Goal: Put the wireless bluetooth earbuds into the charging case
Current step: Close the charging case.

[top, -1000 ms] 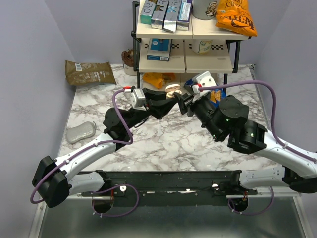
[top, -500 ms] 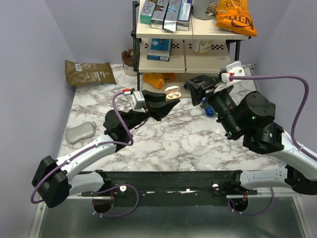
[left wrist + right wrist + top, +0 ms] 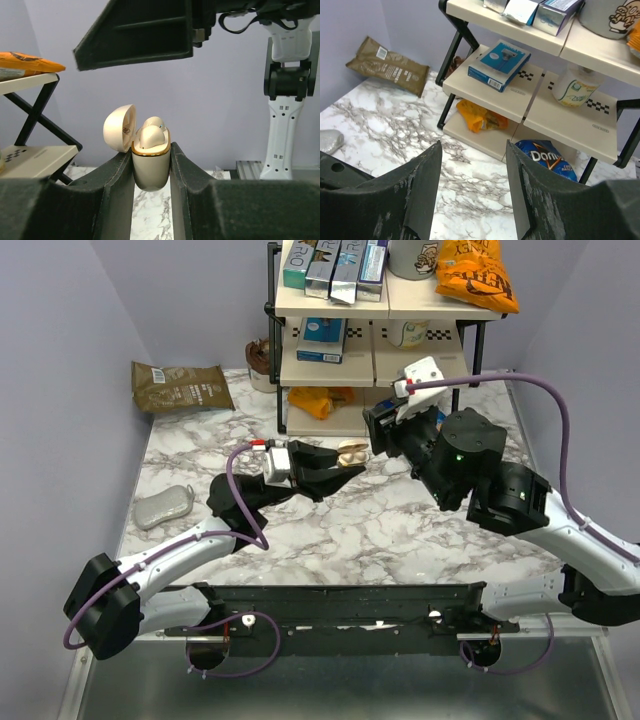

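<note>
Two cream-white earbuds (image 3: pixel 150 131) are sitting in the open case (image 3: pixel 150 167). The left arm's fingers (image 3: pixel 107 192) are gripping the case by its sides and holding it upright at the lower centre of the left wrist view. In the middle of the overhead view it is hanging above the marble surface (image 3: pixel 380 530). The right arm's fingers (image 3: pixel 422 192) are standing open and empty, just to the upper right of the case in the overhead view. Both earbuds are appearing seated, though whether fully is hard to tell. The step in hand is likely a last gentle press and shutting the lid (image 3: pixel 119 128). Doing that well is calling for a straight approach from above while the left grip is holding firm. The case is looking small, smooth, pale beige and gold-rimmed, with its lid hanging open to the left.
</note>
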Robot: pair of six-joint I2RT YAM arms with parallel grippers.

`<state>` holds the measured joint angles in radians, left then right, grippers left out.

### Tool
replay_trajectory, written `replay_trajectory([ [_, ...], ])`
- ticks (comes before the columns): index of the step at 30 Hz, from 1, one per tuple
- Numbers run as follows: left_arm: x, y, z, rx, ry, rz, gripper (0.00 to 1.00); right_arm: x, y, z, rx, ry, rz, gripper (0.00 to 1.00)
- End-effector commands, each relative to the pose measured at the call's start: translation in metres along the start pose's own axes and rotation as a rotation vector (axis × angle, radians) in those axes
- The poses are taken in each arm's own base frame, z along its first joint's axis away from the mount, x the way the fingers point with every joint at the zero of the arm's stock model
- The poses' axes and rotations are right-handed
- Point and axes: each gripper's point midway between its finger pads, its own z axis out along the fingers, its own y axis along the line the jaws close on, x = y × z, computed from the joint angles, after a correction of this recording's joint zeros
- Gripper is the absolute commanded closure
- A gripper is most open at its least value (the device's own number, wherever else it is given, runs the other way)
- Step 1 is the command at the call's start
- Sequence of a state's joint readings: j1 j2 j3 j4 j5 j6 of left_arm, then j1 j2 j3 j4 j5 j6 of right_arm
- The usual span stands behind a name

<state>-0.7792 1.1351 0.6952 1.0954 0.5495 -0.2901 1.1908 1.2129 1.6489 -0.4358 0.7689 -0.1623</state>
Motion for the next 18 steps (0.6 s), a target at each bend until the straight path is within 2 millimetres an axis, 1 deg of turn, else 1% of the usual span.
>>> replay_trajectory([
  [1, -0.017, -0.020, -0.001, 0.096, -0.054, 0.087, 1.00, 0.017, 0.013, 0.001, -0.068, 0.073, -0.041, 0.38],
  [10, -0.019, -0.010, 0.001, 0.052, -0.057, 0.114, 1.00, 0.036, 0.042, -0.004, -0.224, 0.142, -0.062, 0.38],
  [18, -0.019, 0.002, 0.004, -0.004, -0.054, 0.115, 1.00, 0.041, 0.044, -0.012, -0.265, 0.147, -0.050, 0.39],
])
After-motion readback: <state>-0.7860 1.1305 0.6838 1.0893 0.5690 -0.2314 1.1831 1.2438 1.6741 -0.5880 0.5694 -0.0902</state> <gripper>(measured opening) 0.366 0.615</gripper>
